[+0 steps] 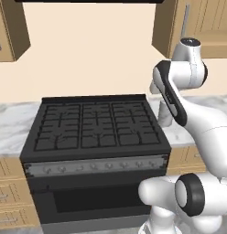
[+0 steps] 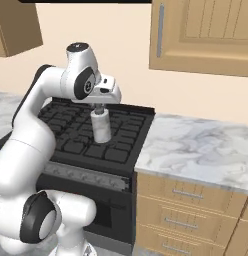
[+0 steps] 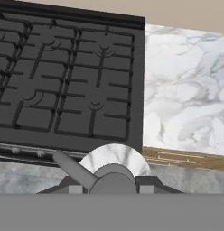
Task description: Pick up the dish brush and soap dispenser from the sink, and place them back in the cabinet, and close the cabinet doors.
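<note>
Marbled bottle: the soap dispenser [image 2: 101, 126], grey-white with a dark pump top, hangs upright in the air in front of the right side of the black stove [image 2: 91, 135], clear of the grates.
Gripper: the gripper [image 2: 99, 107] is closed around the soap dispenser just below the pump, seen from the right base camera; in the hand camera the bottle's round marbled top [image 3: 114, 163] and grey spout sit between the dark finger tips.
Arm: the white arm [image 1: 179, 100] bends up from the base and reaches toward the stove's right front corner; in the left base camera it hides the gripper, with part of the bottle showing behind it.
Stove: a black gas range [image 1: 94, 125] with a grid of burner grates, a row of knobs along a grey front panel and a dark oven door below.
Worktop: the grey-veined white marble worktop [image 2: 196, 145] runs right of the stove, above tan drawer fronts [image 2: 183, 210] with short silver handles.
Cabinet: a light tan wall cabinet door [image 2: 206, 35] with a long vertical silver bar handle hangs above the worktop, shut as far as can be seen.
</note>
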### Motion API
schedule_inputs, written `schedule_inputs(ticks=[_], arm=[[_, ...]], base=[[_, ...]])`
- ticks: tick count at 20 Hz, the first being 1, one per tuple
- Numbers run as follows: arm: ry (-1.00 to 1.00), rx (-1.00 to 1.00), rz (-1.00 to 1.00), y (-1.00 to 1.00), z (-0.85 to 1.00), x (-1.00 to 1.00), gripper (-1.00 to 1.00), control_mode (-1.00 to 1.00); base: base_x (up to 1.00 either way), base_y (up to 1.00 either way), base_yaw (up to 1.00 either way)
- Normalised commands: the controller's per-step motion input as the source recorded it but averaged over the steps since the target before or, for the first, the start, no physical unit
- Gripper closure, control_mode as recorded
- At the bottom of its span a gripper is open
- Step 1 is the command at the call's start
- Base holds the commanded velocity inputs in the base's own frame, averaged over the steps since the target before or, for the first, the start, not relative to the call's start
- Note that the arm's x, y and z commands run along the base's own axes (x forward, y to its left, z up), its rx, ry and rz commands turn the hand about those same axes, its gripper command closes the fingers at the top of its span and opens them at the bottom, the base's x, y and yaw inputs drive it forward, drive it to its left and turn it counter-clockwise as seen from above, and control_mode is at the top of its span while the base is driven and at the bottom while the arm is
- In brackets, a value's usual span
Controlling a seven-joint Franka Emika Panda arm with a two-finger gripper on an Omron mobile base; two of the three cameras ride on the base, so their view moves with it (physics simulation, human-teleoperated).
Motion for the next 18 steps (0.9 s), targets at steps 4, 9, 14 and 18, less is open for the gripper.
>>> schedule_inputs(ticks=[4,9,14,18], arm=[[0.00,0.00,0.00,0.00,0.00,0.00,1.00,1.00],[0.00,0.00,0.00,0.00,0.00,0.00,1.00,1.00],[0.00,0.00,0.00,0.00,0.00,0.00,1.00,1.00],[0.00,0.00,0.00,0.00,0.00,0.00,1.00,1.00]], base=[[0.00,-0.46,-0.19],[0.00,-0.14,-0.45],[0.00,-0.14,-0.38],[0.00,-0.21,-0.34]])
